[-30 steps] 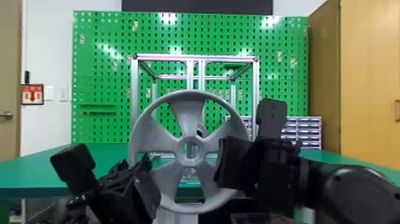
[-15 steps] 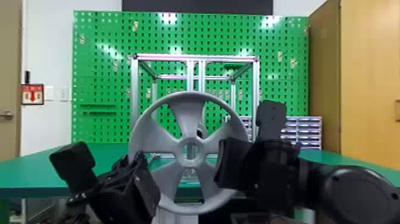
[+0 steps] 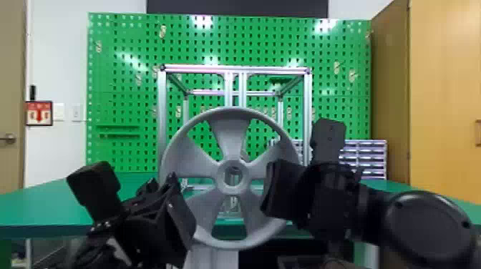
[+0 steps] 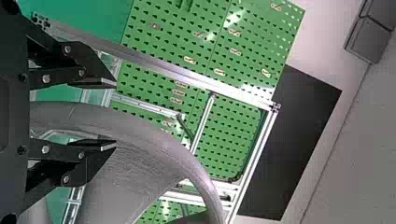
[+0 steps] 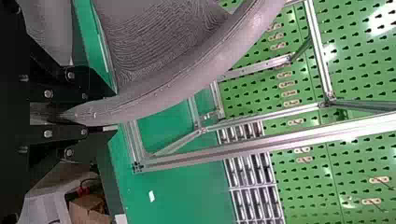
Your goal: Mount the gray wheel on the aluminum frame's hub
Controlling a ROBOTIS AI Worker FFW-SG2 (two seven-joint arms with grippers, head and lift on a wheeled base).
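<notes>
Item: my left arm, low in the head view, slanting up and inward. Item: my left tool, fingers partly closed, the wheel's rim between them. Item: my right arm, roughly level, coming inward from the right side. Item: my right tool, pointing inward, fingers drawn together, a narrow gap between them.

Before you: one gray wheel, five broad spokes, round center opening; upright, held clear of the tabletop. Behind it you have one aluminum frame, silver, box-shaped, straight profiles, standing upright on the green tabletop.
</notes>
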